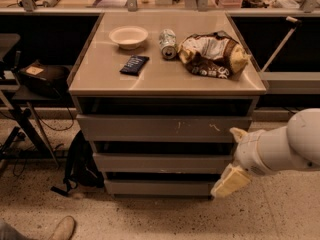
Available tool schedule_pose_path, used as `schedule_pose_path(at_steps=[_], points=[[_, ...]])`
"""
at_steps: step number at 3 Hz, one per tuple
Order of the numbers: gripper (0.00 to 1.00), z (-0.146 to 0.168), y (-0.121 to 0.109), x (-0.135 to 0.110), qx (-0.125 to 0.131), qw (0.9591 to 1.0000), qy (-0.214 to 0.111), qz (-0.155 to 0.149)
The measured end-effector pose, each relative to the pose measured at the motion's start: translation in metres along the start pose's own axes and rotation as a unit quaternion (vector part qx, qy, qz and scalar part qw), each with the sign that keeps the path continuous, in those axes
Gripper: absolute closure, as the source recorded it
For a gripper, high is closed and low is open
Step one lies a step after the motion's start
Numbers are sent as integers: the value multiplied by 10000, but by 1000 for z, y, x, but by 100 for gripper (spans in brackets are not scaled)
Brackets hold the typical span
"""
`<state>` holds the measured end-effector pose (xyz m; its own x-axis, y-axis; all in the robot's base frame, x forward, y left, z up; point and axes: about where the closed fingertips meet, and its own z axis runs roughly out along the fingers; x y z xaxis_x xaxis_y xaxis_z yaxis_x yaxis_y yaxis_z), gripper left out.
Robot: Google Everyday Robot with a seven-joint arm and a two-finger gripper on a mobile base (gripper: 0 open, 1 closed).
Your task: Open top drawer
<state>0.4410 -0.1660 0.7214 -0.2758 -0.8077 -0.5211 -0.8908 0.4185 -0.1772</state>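
Camera view: The cabinet [165, 81] stands centre frame. The top drawer [150, 128] sits just under the cabinet top, below a dark gap, with white scratches right of centre on its front. Two narrower drawer fronts [155, 162] lie beneath it.

The gripper [227, 160] is at the right end of the drawer fronts, level with the middle one. Its two cream fingers [230, 182] are spread well apart, one tip up near the top drawer's right end and one angled down. It holds nothing; contact with the cabinet cannot be determined.

On the cabinet top are a bowl [128, 36], a can [168, 37] on its side, a crumpled bag [212, 54] and a dark packet [134, 64].
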Motion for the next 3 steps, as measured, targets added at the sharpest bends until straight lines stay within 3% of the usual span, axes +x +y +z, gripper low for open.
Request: schedule_pose_path(at_steps=[1,2,3], points=[[0,-2,-9,1,183,9997,-34,152],[0,-2,-9,1,173,9997,-29,140],[0,22,-26,-19,152,9999,60,22]])
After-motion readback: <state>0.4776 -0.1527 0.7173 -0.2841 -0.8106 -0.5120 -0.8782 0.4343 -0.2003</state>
